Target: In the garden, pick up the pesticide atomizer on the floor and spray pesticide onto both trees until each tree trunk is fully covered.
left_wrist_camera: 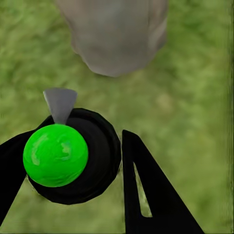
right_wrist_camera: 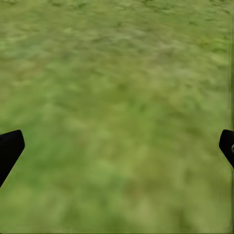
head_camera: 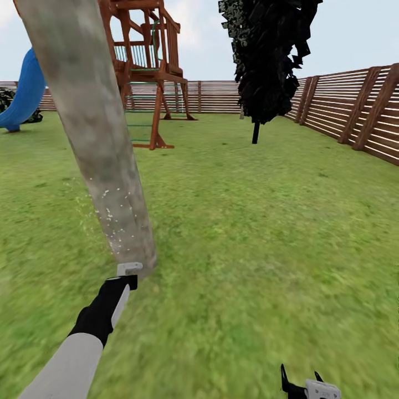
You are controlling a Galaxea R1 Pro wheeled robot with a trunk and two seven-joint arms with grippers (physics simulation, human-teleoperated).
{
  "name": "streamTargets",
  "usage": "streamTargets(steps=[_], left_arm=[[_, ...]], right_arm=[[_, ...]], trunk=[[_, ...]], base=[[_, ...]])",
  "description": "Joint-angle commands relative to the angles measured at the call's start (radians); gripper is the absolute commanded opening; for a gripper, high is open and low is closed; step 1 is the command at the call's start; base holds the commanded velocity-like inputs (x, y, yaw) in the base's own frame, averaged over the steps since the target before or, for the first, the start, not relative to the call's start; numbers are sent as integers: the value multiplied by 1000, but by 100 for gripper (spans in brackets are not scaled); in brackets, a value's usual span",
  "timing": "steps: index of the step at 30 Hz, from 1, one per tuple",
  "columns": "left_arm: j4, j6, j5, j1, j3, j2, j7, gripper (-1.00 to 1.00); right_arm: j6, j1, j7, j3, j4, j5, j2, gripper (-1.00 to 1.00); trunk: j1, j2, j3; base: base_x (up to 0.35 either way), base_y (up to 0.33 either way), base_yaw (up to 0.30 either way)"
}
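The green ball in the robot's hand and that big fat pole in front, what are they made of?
The green ball looks like shiny plastic, going by its bright gloss; it tops the black sprayer held in the left hand. The pole is a tree trunk: dull, grey-beige mottled bark, probably wood.

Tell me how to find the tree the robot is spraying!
Start at the wooden play tower with the blue slide. In front of it a thick, leaning grey-beige tree trunk rises from the grass, right above the left hand. Unlike the far dark-leaved tree by the fence, whitish specks dot its base.
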Motion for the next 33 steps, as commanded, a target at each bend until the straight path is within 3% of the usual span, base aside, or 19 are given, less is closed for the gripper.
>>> streamTargets(steps=[1, 5, 12, 22, 33], left_arm=[[0, 0, -1, 0, 0, 0, 6, -100], [1, 0, 8, 1, -4, -2, 64, -100], [1, 0, 5, 1, -5, -1, 68, -100], [1, 21, -4, 0, -8, 0, 66, -100], [1, 23, -3, 1, -2, 10, 72, -100]], right_arm=[[0, 0, 0, 0, 0, 0, 0, 100], [1, 0, 0, 0, 0, 1, 0, 100], [2, 0, 0, 0, 0, 1, 0, 100], [0, 0, -1, 0, 0, 1, 0, 100], [0, 0, 0, 0, 0, 1, 0, 100]], trunk=[[0, 0, 0], [0, 0, 0], [0, 0, 0], [0, 0, 0], [0, 0, 0]], base=[[167, -246, 0], [168, -246, 73], [156, -247, 250], [132, -255, 26], [100, -205, 269]])
